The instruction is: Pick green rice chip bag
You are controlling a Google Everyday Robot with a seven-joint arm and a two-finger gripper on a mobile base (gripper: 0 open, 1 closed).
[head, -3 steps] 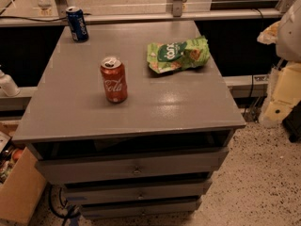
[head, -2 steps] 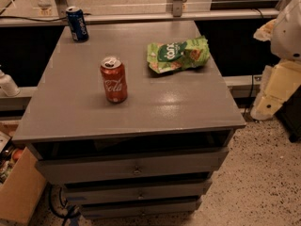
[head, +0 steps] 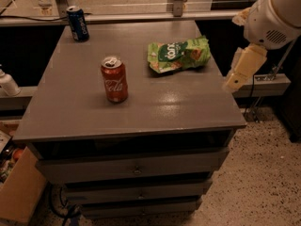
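Observation:
The green rice chip bag (head: pixel 178 54) lies flat on the right rear part of the grey cabinet top (head: pixel 94 112). It is crumpled light-green foil with a dark green round logo. My gripper (head: pixel 241 70) hangs off the white arm (head: pixel 275 15) at the right of the view. It is just beyond the cabinet's right edge, to the right of the bag and apart from it. It holds nothing that I can see.
A red cola can (head: pixel 114 79) stands upright near the middle of the top, left of the bag. A blue soda can (head: pixel 77 23) stands at the back left corner. A rail (head: pixel 141 17) runs behind the cabinet. A cardboard box (head: pixel 19 192) sits on the floor at the left.
The arm and gripper have moved left, closer to the cabinet's right edge. The bag and both cans have not moved.

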